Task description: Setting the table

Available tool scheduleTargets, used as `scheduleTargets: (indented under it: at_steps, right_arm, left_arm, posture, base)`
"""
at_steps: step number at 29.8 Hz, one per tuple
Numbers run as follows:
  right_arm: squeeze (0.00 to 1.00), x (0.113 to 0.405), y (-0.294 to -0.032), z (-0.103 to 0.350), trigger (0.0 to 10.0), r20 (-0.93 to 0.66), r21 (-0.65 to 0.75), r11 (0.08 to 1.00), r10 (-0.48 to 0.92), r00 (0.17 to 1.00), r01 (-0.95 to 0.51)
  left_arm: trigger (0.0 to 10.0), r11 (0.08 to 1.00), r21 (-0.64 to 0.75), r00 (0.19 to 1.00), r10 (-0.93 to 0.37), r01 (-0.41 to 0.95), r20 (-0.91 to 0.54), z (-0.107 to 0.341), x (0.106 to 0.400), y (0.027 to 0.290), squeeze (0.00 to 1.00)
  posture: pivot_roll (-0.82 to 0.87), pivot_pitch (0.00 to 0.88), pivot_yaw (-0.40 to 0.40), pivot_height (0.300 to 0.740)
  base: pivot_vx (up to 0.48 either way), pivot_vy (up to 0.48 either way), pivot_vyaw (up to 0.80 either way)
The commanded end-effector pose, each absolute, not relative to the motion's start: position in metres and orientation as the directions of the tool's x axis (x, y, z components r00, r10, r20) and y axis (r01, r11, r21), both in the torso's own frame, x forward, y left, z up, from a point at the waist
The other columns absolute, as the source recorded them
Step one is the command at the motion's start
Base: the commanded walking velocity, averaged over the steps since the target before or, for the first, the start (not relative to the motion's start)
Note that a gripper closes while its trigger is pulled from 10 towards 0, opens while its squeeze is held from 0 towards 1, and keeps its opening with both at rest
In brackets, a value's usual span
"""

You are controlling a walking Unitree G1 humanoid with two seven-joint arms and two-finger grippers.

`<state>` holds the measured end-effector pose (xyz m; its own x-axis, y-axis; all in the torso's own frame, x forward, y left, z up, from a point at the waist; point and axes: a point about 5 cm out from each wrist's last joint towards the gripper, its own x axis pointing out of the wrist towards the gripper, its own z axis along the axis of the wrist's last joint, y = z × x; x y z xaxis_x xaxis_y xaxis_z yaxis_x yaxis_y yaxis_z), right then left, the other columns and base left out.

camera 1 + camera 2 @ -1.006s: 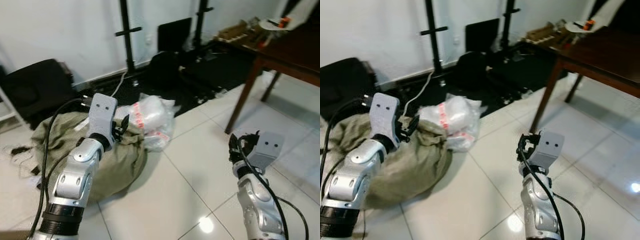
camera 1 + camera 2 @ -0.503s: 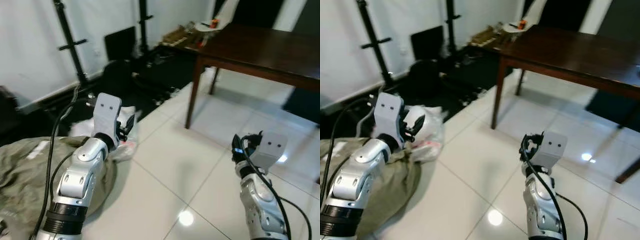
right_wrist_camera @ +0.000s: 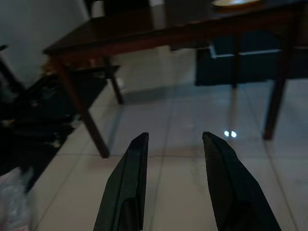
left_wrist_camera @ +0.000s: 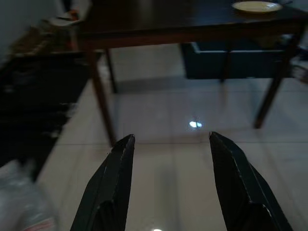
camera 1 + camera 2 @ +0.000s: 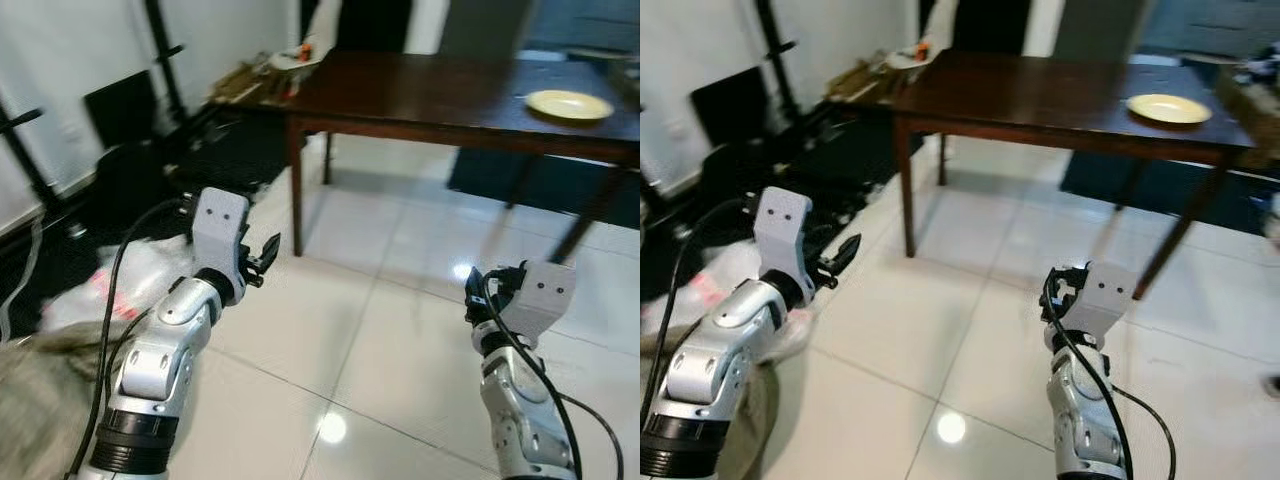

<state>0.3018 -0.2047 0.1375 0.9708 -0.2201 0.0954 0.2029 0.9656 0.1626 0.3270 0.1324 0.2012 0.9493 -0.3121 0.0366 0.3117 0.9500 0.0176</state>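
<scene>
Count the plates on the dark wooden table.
1. A yellow plate lies on the dark wooden table, toward its right end. The clutter at the far left corner is too blurred to rule out another.

Yellow plate (image 5: 568,104): round, shallow, lies flat & upright on dark wooden counter (image 5: 430,95), approx 1 o'clock in head view, near counter's far right end. Nothing seen on it. Counter w/ thin dark legs on white tile floor (image 5: 380,330).

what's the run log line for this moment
phase: approaching dark wooden table | yellow plate on table | left gripper open, empty | right gripper open, empty
</scene>
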Motion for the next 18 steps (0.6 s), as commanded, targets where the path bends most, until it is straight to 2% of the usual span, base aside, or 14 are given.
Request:
scheduleTargets:
  at_steps: [1,18]
  right_arm:
    - [0.0,0.3012,-0.2048,0.1355,10.0,0.088,0.162,0.965,-0.222,0.971,0.206]
    - [0.0,0.3011,-0.2049,0.135,10.0,0.088,0.16,0.965,-0.225,0.97,0.209]
  left_arm:
    - [10.0,0.949,-0.001,0.948,-0.315,0.315,0.048,0.2017,0.3263,0.1331,0.0]
    - [10.0,0.94,0.0,0.938,-0.342,0.342,0.062,0.2049,0.3244,0.1295,0.0]
  posture:
    - [0.01,0.0,0.12,0.74]
    - [0.01,0.0,0.121,0.74]
  base:
    - [0.0,0.0,-0.77]
    - [0.0,0.0,-0.77]
